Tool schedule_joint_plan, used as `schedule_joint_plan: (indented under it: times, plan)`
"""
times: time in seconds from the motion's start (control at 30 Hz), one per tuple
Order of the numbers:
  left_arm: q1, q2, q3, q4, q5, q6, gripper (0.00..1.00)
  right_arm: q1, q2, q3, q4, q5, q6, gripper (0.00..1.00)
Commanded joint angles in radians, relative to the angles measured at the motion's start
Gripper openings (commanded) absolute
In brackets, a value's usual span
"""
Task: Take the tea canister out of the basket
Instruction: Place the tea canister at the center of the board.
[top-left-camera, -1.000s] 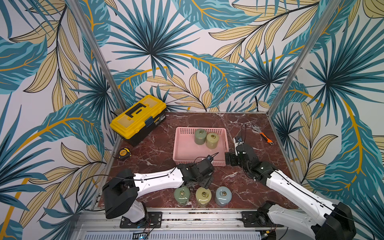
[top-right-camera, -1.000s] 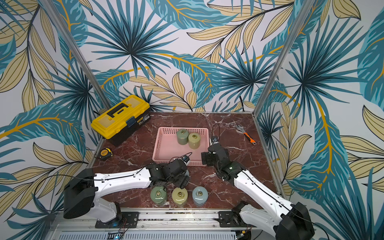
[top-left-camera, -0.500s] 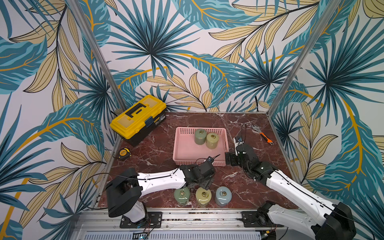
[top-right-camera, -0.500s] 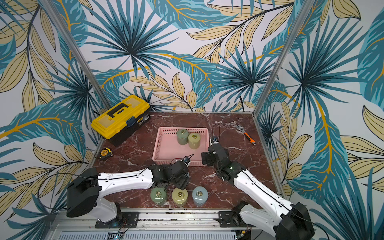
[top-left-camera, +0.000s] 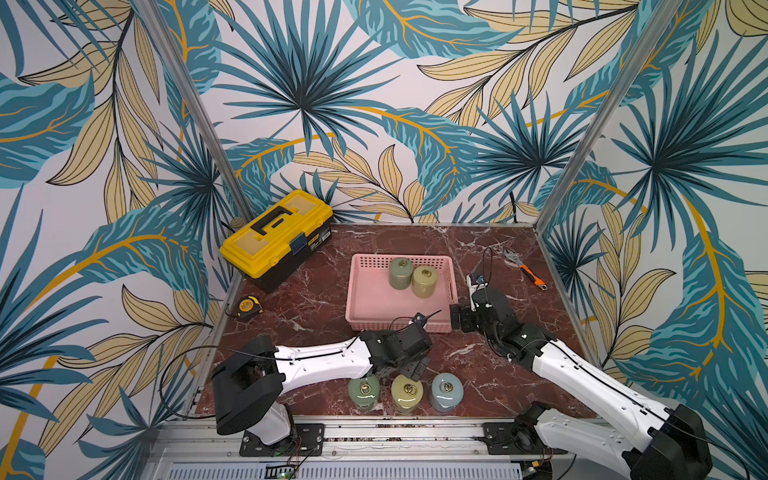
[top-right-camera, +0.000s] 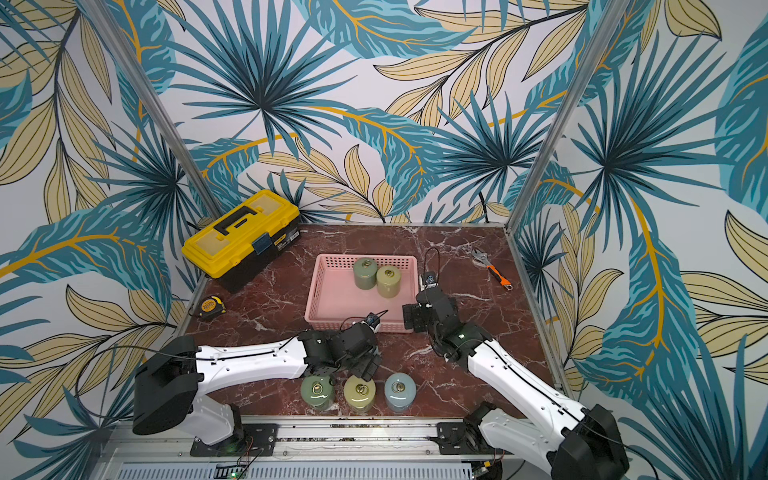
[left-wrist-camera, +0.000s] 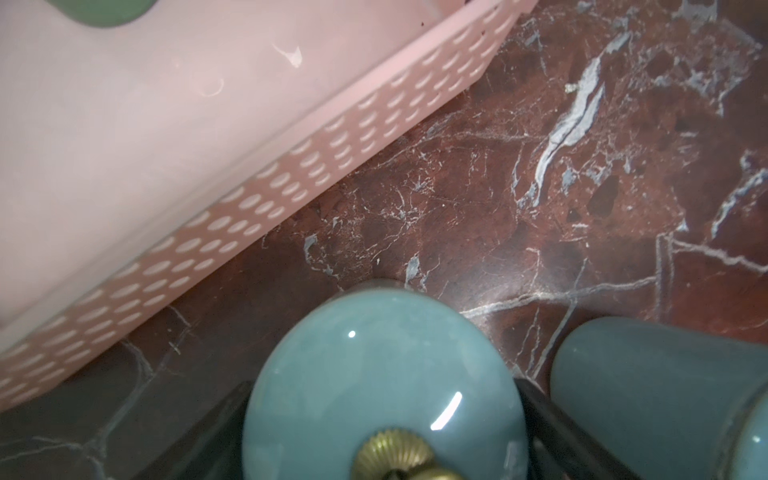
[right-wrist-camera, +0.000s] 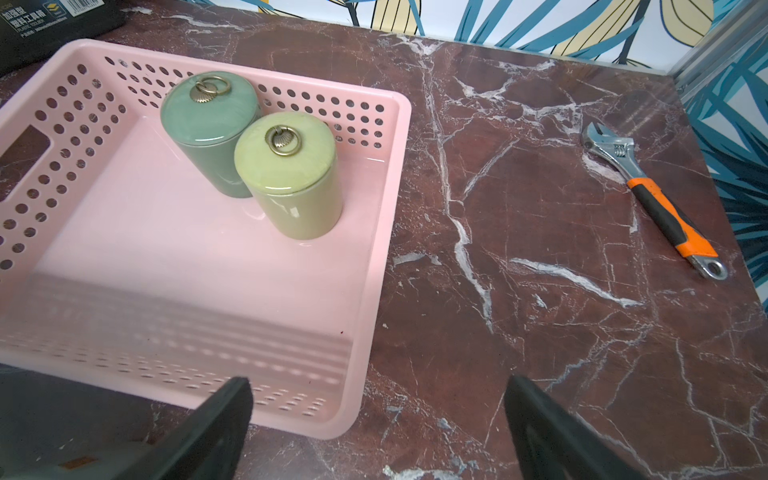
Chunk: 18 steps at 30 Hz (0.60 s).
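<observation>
The pink basket (top-left-camera: 360, 291) (right-wrist-camera: 397, 174) holds two upright tea canisters, a dark green one (top-left-camera: 400, 272) (right-wrist-camera: 210, 124) and a yellow-green one (top-left-camera: 424, 280) (right-wrist-camera: 291, 183). In front of it a green (top-left-camera: 364, 390), a yellow-green (top-left-camera: 407, 392) and a blue canister (top-left-camera: 446, 390) stand in a row on the table. My left gripper (top-left-camera: 409, 368) (left-wrist-camera: 382, 415) is open, with a finger on each side of another blue canister, between the basket and the row. My right gripper (top-left-camera: 459, 318) (right-wrist-camera: 378, 399) is open and empty at the basket's near right corner.
A yellow-and-black toolbox (top-left-camera: 278, 232) stands at the back left, with a tape measure (top-left-camera: 248, 306) by the left wall. An orange-handled wrench (top-left-camera: 524, 269) (right-wrist-camera: 652, 195) lies at the back right. Patterned walls close in three sides of the marble table (top-left-camera: 490, 365).
The left gripper's jaws have spread apart around the blue canister behind the front row, which stands on the table. The left arm has shifted slightly. The right arm has not moved.
</observation>
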Motion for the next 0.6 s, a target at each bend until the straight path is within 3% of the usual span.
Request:
schedule_joint_plan:
  times: [0.0, 0.33, 0.57]
  plan:
    - [-0.004, -0.009, 0.023, -0.023, -0.023, -0.011, 1.00, -0.003, -0.017, -0.020, 0.011, 0.001, 0.011, 0.99]
    - [-0.003, -0.096, 0.068, -0.065, -0.020, -0.025, 1.00, -0.005, -0.011, 0.014, -0.015, -0.038, -0.005, 0.99]
    - [0.010, -0.173, 0.076, -0.055, -0.022, -0.016, 1.00, -0.008, 0.069, 0.103, -0.100, -0.161, -0.064, 0.99]
